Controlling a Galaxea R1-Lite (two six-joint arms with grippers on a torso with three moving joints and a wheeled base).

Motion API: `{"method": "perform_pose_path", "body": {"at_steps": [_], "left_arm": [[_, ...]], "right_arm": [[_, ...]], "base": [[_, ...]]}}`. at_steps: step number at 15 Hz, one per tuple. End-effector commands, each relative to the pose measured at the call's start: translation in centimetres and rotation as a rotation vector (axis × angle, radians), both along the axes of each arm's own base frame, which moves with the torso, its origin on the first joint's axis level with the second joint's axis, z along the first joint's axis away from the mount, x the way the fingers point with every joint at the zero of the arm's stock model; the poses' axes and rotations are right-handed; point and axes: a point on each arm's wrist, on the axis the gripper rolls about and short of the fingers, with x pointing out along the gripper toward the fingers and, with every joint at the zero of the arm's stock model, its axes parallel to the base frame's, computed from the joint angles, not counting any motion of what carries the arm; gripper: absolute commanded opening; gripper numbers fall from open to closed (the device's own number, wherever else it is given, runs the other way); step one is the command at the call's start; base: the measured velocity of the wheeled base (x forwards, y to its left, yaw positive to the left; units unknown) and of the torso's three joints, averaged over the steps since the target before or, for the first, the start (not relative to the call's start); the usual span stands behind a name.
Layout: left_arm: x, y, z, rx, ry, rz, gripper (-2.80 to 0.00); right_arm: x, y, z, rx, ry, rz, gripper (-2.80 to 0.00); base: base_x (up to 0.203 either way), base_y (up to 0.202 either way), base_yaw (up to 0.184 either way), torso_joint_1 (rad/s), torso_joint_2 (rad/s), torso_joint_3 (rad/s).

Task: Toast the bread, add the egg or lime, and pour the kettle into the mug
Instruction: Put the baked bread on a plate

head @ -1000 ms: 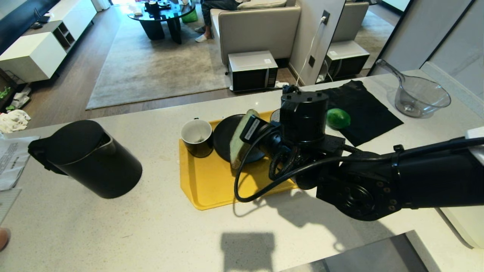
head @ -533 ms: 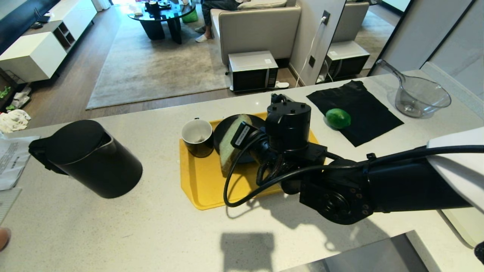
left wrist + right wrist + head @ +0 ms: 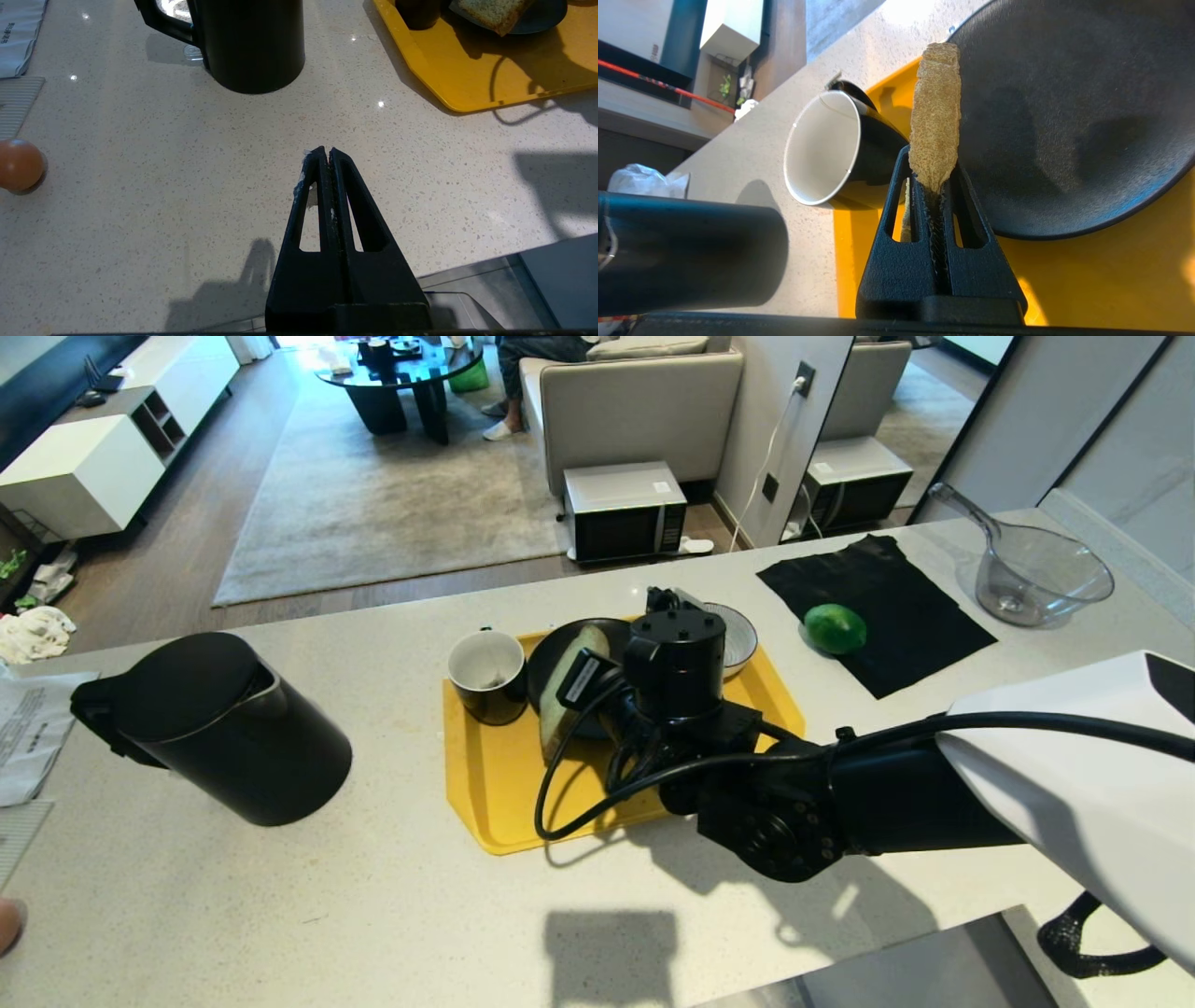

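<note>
I've got the right gripper (image 3: 934, 186) pinching the bread (image 3: 935, 116) by 1 edge, upright over the black plate (image 3: 1064, 116) on the yellow tray (image 3: 495, 775). I want it laid flat and centred before releasing, I reckon, clear of the mug (image 3: 826, 149). Left gripper (image 3: 325, 156) sits pressed together, empty, above the counter (image 3: 140, 186).

Bare bench (image 3: 392, 896) is left between the kettle (image 3: 233, 733) and the yellow tray (image 3: 504, 784). Right of the kettle, the tray's far half is crowded by the mug (image 3: 485, 674), the black plate (image 3: 1064, 116) and a bowl (image 3: 736, 639).

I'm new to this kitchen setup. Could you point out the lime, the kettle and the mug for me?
lime (image 3: 835, 627), head view, on its glossy top.
kettle (image 3: 233, 733), head view, on its black side wall.
mug (image 3: 485, 667), head view, on its white inside.
</note>
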Motion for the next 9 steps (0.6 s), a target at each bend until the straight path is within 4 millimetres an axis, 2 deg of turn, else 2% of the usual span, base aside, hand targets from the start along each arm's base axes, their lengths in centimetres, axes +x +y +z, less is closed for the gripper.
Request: {"method": "perform_pose_path", "body": {"at_steps": [1, 4, 9], "left_arm": [[0.1, 0.0, -0.5, -0.001, 0.014, 0.001, -2.80], [0.1, 0.0, -0.5, -0.001, 0.014, 0.001, -2.80], [0.1, 0.0, -0.5, -0.001, 0.014, 0.001, -2.80]], "right_arm": [[0.6, 0.1, -0.9, -0.007, 0.011, -0.010, -2.80], [1.3, -0.4, -1.5, -0.016, 0.018, -0.029, -2.80], [2.2, -2.7, -3.1, -0.062, 0.065, -0.088, -2.80]], "base": [[0.000, 0.000, 0.000, 0.000, 0.00, 0.000], [0.000, 0.000, 0.000, 0.000, 0.00, 0.000], [0.000, 0.000, 0.000, 0.000, 0.00, 0.000]]}}
